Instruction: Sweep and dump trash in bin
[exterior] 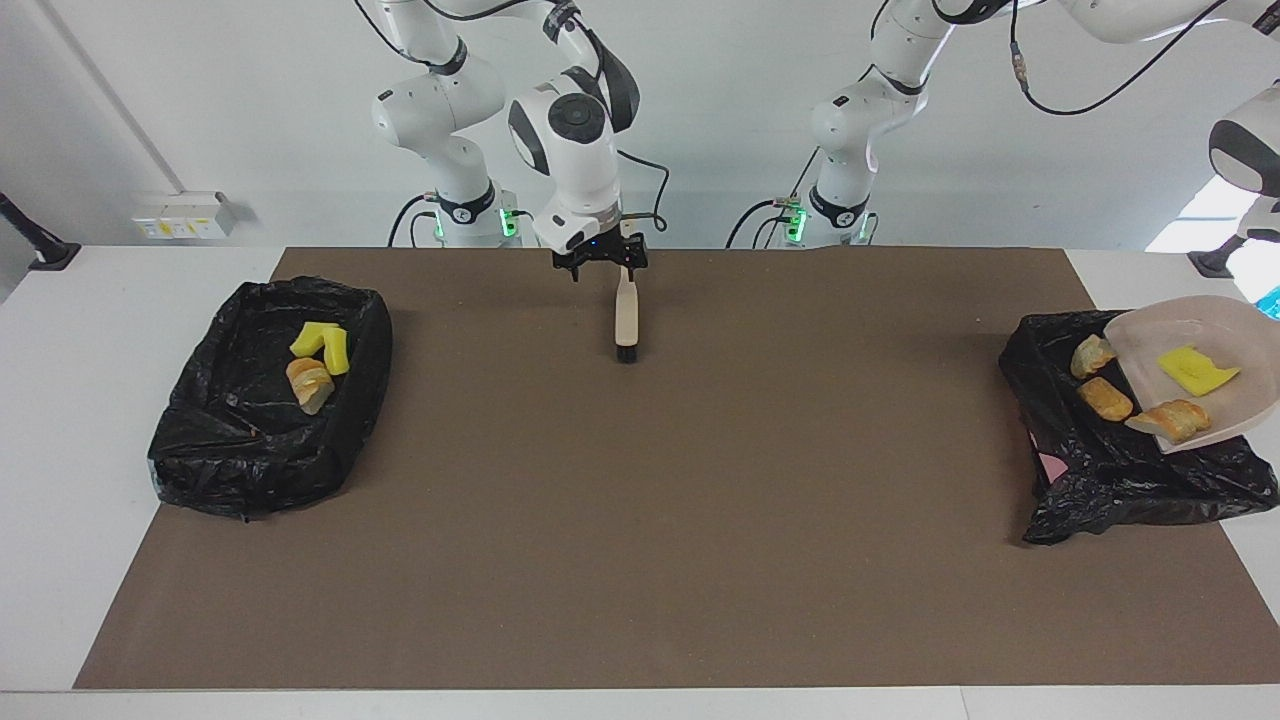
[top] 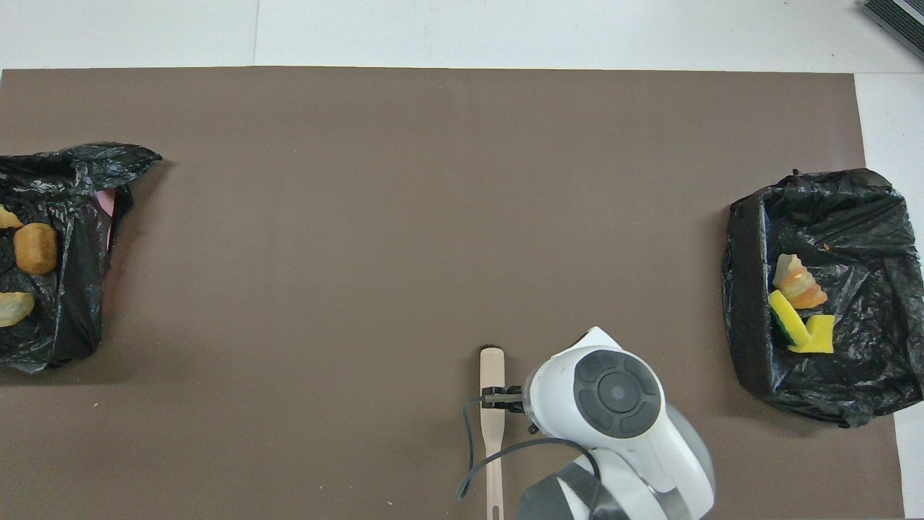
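The beige dustpan (exterior: pixel 1215 340) hangs tilted over the black-lined bin (exterior: pixel 1110 480) at the left arm's end of the table; its handle and my left gripper lie outside both views. On the pan rest a yellow sponge piece (exterior: pixel 1195 368) and a bread slice (exterior: pixel 1170 420) at its lip. Two tan lumps (exterior: pixel 1105 398) are off the pan, on the bin's liner. The overhead view shows this bin (top: pixel 72 310) with a tan lump (top: pixel 35 248) and a slice (top: pixel 13 307). My right gripper (exterior: pixel 603 268) is open, above the bristle end of the brush (exterior: pixel 626 320), which lies on the mat (top: pixel 491 375).
A second black-lined bin (exterior: pixel 230 470) stands at the right arm's end (top: pixel 743 289), holding yellow sponge pieces (exterior: pixel 322 345) and a bread slice (exterior: pixel 308 385). A brown mat (exterior: pixel 640 520) covers most of the table.
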Robot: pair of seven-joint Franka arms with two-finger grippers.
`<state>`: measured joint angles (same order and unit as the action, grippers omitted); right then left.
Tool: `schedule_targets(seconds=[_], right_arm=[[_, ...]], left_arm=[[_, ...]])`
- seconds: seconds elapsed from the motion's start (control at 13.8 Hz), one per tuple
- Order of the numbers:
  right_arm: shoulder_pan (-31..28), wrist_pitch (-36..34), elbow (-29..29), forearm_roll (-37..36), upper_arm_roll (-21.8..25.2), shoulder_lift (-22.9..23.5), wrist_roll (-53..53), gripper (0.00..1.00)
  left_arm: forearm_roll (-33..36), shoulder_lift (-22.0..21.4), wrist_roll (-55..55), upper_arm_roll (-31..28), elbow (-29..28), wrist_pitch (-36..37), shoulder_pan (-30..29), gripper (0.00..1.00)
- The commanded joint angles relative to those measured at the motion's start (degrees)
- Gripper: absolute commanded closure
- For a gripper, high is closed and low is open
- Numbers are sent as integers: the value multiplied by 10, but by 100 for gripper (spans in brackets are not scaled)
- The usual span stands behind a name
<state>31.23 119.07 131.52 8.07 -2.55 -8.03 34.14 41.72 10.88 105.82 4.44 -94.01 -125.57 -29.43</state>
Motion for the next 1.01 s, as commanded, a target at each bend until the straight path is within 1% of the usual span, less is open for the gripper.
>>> schedule_targets(seconds=[0.0, 0.14, 0.29, 0.43, 0.51, 0.65, 0.72, 0.79, 0.87, 0.94], right_arm=[[-47, -21, -19, -41, -4, -5, -19, 0], [-73, -25, -41, -87, -3, -2, -27, 0], [-127, -52, -80, -89, -4, -5, -43, 0], [-183, -105, -136, -89, -3, -4, -104, 0], [-212, -119, -158, -89, -2, -4, -139, 0], [-256, -145, -207, -88, 2, -5, -191, 0], [-269, -161, -229, -89, 10, -5, -197, 0], [-272, -175, -255, -89, 32, -6, -202, 0], [-265, -209, -286, -85, 58, -7, -217, 0], [-265, -252, -328, -82, 74, -1, -241, 0]], left_arm=[[70, 2, -60, -4, 14, -1, 13, 100], [100, -8, -70, -5, 14, 4, 25, 100], [130, -16, -91, -5, 14, 16, 32, 100], [151, -25, -105, -4, 13, 33, 43, 100], [157, -31, -109, -4, 13, 44, 54, 100], [201, -39, -137, -4, 13, 65, 82, 100], [223, -48, -155, -2, 11, 86, 95, 100], [242, -53, -167, -3, 11, 111, 115, 100], [253, -57, -176, -3, 8, 134, 128, 100], [262, -60, -187, -2, 7, 140, 130, 100]])
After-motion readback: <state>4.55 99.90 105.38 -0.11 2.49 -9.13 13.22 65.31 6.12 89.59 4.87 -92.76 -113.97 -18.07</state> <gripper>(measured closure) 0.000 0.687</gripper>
